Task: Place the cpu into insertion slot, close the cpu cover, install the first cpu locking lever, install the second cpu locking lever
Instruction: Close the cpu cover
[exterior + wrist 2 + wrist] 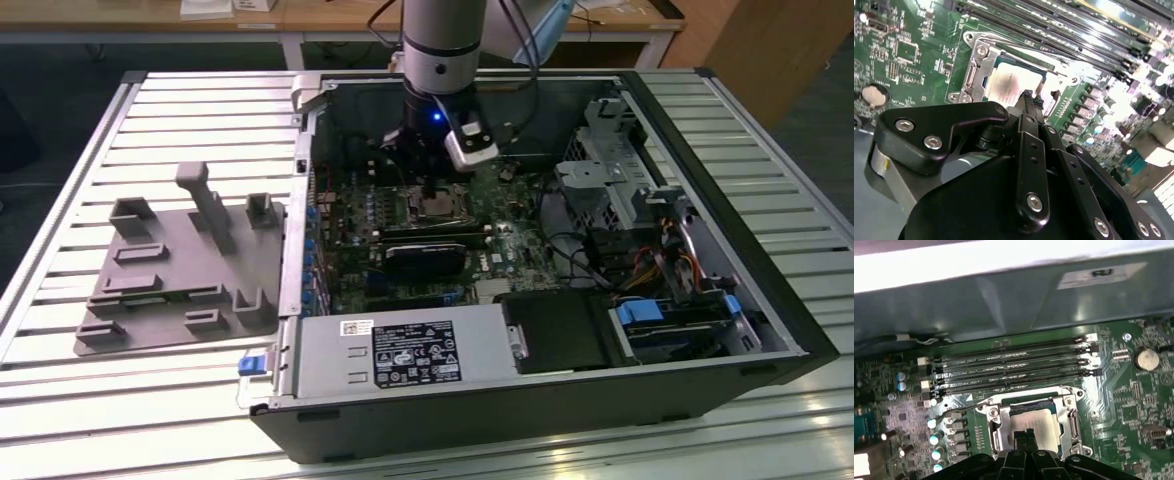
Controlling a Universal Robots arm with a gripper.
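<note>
The cpu [1004,82] [1043,421], a dull silver square, lies in the insertion slot [437,207] on the green motherboard. The cpu cover [975,67] [995,426], a silvery frame, appears to lie flat around it, and the chip shows through its window. My gripper [1029,96] [1026,436] [430,188] hangs straight over the socket. Its black fingers are shut together with nothing between them. Their tips sit at or just above the chip's top near one edge. I cannot tell how the locking levers stand.
Long black memory slots [1014,367] run beside the socket. A black card [427,258] stands nearer the case front, with the power supply [400,355] beyond it. Cables and drive bays [627,230] fill the exterior view's right. A grey fixture [174,270] lies outside the case.
</note>
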